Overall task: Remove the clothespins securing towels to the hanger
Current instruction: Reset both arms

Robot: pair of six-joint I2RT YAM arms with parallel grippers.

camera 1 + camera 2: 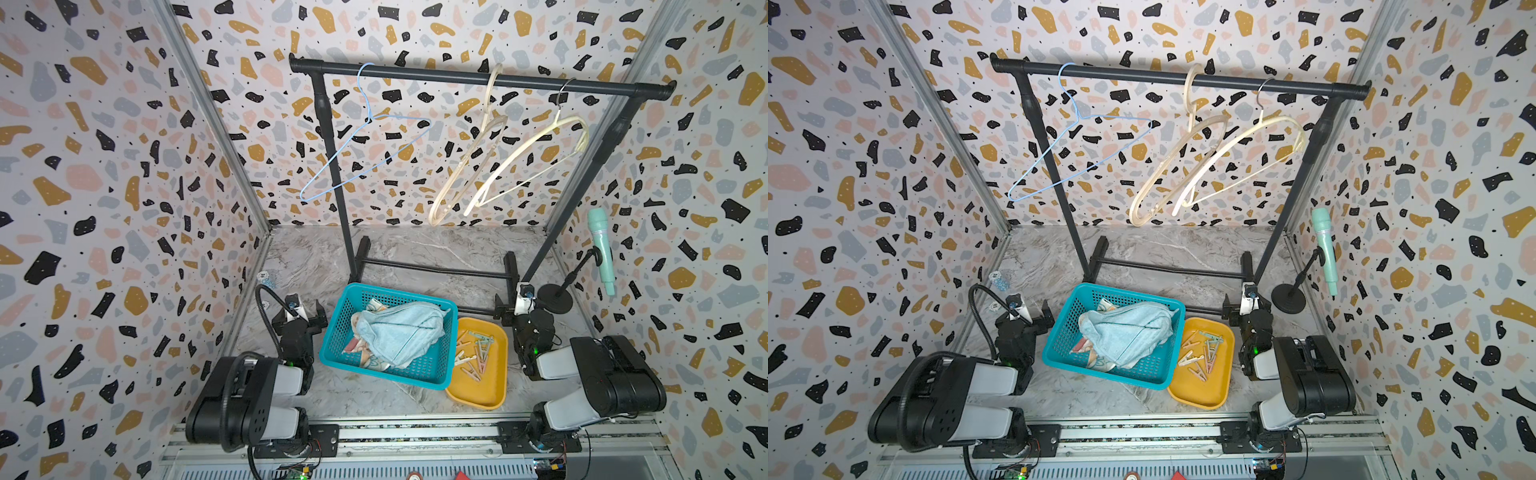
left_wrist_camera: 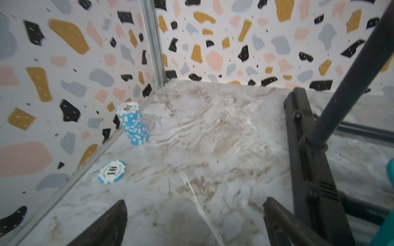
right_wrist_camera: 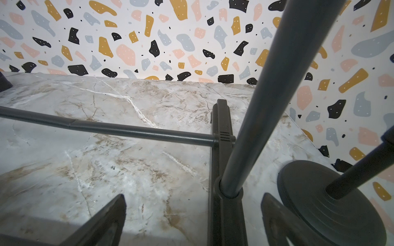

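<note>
The left end effector point(image 2: 195, 209) and right end effector point(image 3: 193, 204) hang low over the bench point(image 1: 374, 397), jaws wide and empty, with the clothespins point(image 1: 473, 351) in the tray point(image 1: 478, 402) and the towels point(image 1: 401, 332) in the basket point(image 1: 343, 347) beside it.

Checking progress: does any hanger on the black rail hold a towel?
No, the blue wire hanger and both cream hangers hang bare; towels lie in the teal basket.

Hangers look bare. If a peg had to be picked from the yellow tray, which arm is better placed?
Right. The yellow tray with the clothespins lies beside the right claw; the basket stands between it and the left claw. Both open, empty.
</note>
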